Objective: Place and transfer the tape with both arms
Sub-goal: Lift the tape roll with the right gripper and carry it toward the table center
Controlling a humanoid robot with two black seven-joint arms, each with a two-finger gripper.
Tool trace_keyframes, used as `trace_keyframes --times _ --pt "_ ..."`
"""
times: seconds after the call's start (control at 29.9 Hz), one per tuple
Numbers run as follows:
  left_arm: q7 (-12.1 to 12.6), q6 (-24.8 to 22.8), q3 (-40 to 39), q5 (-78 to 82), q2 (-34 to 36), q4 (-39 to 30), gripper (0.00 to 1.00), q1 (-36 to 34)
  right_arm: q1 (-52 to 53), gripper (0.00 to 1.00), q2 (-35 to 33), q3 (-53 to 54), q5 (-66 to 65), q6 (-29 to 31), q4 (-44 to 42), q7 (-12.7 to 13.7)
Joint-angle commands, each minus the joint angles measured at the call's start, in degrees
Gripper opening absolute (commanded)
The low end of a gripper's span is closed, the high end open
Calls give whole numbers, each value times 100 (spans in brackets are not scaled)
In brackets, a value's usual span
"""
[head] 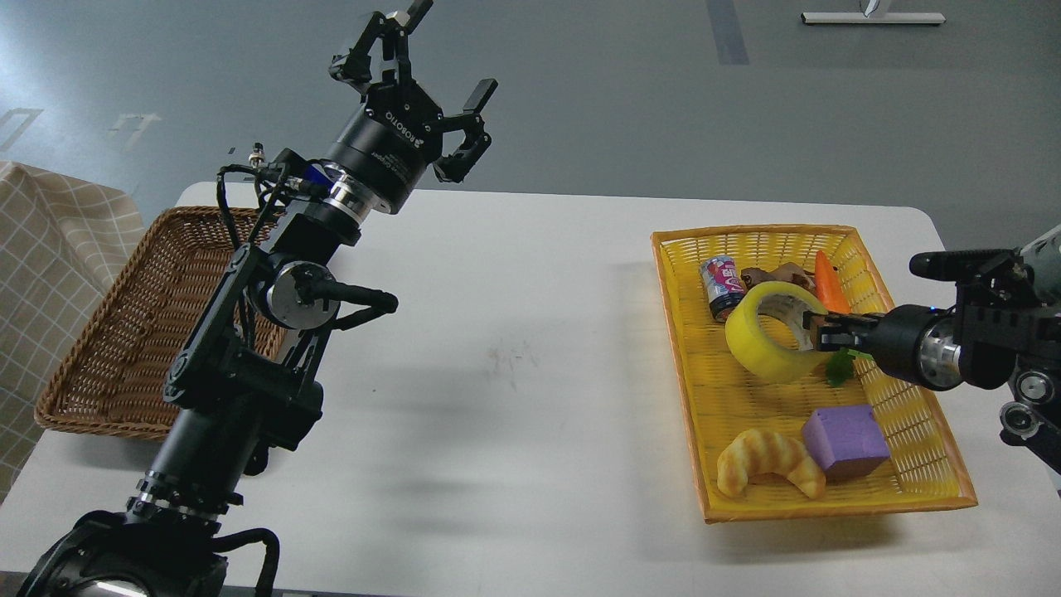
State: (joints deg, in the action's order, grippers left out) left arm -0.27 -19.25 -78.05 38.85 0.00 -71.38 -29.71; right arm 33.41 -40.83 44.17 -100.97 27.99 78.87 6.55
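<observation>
The wide ring of translucent yellow packing tape with a pale cardboard core [769, 332] sits tilted in the upper half of the yellow woven plastic basket [912, 464], on our right side of the white table [514, 348]. We judge it light, rigid across the core and smooth on the outer wrap, so the outer face may slip; the sound hold is across the ring wall, one finger inside the core and one outside.

Our right gripper [816, 327] is at exactly that place: its fingers are closed to a narrow gap at the ring's right wall, apparently pinching it, though we cannot confirm a firm hold. Whether the ring rests on the basket floor or is raised clear, we cannot tell.

Just beside the roll lie a printed drink can [723, 286], an orange carrot [829, 282] and a small brown object [775, 275]. A purple block [845, 441] and a golden croissant [769, 461] lie nearer us.

Our left gripper [431, 70] hangs high over the table's far edge, fingers spread wide and empty, to the right of a brown wicker basket [124, 348].
</observation>
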Motion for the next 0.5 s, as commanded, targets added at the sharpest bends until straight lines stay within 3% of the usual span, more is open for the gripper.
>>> trace_keyframes --times 0.0,0.3,0.47 --pt "0 1 0 17 0 -8 98 -8 481 15 84 4 16 1 -64 4" --pt "0 1 0 26 0 -25 98 9 1623 12 1514 -128 -11 1 -643 206" --pt "0 9 0 35 0 -34 98 27 2370 12 2464 -857 -46 1 -1294 206"
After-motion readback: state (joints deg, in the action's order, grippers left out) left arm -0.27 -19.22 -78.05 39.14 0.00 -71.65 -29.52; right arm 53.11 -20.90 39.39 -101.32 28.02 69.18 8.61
